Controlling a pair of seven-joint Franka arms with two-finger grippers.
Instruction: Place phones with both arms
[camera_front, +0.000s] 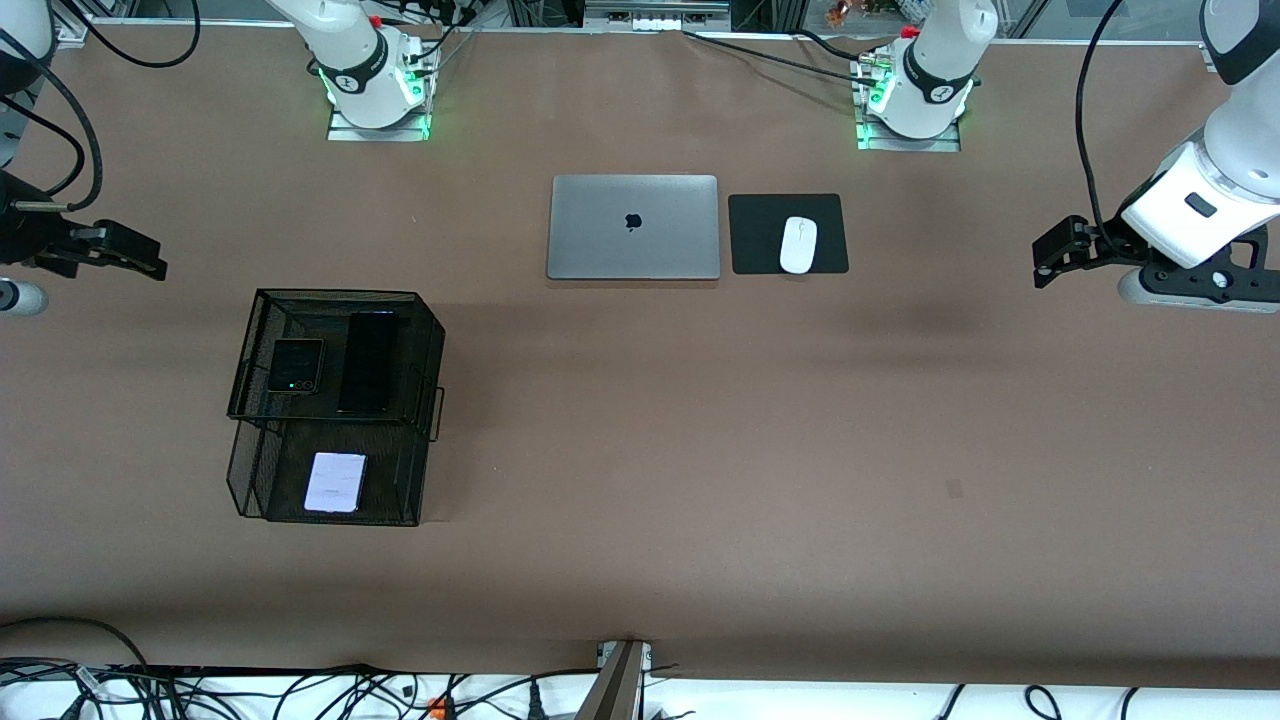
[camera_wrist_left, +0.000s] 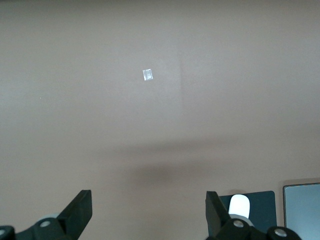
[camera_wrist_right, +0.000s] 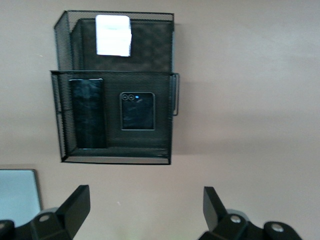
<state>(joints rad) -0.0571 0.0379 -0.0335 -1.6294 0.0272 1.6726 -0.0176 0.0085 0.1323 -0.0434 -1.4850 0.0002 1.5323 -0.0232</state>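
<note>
- Toward the right arm's end we logged a mesh tray (camera_front: 250, 345): small black phone (camera_front: 296, 365) and long black phone (camera_front: 366, 362) on its upper tier, long axis toward the bases; lilac phone (camera_front: 336, 482) below.
- Right gripper (camera_front: 110, 250), jaws spread, empty, hovered nearest the tray; left gripper (camera_front: 1065, 255), likewise spread, waited well apart.
- We noted a brown table (camera_front: 700, 450); laptop (camera_front: 634, 227); mouse (camera_front: 798, 244).

Brown desk under even light

The desk (camera_front: 640, 560) has a plain matte brown top with soft shadows across its middle. Black cables (camera_front: 300, 690) tangle on a white strip along its camera-side edge; a metal frame (camera_front: 650, 15) lines the robots' edge.
</note>
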